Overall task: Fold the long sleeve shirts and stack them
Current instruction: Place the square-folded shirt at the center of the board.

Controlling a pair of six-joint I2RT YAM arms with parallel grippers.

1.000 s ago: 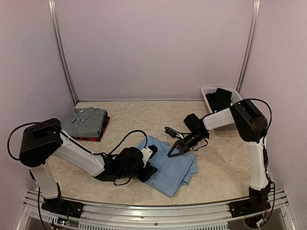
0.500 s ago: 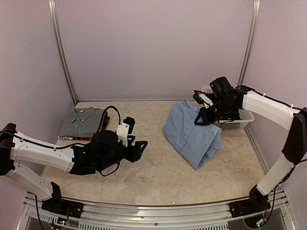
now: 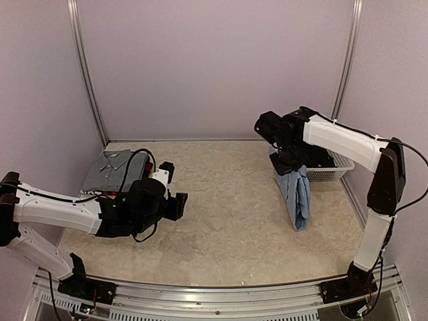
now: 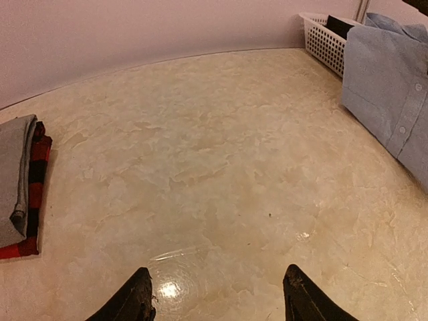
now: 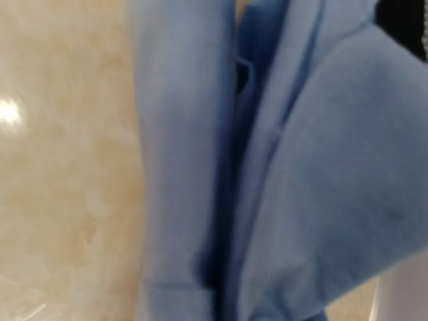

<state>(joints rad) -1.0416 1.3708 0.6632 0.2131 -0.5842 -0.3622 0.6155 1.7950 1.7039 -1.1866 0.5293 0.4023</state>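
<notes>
Grey shirt (image 3: 115,167) folded atop plaid shirt (image 4: 39,175), left — blue shirt (image 3: 299,195) dangles unfolded from the clamped right hand (image 3: 289,162); left hand (image 4: 217,297) wide, empty.

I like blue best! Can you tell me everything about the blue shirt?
The light blue shirt is soft-looking cloth with small pale buttons down a stitched front edge. It hangs bunched in long folds from the right arm, whose jaws are shut on its top. Its lower end reaches the table or nearly so, just in front of the white basket.
</notes>
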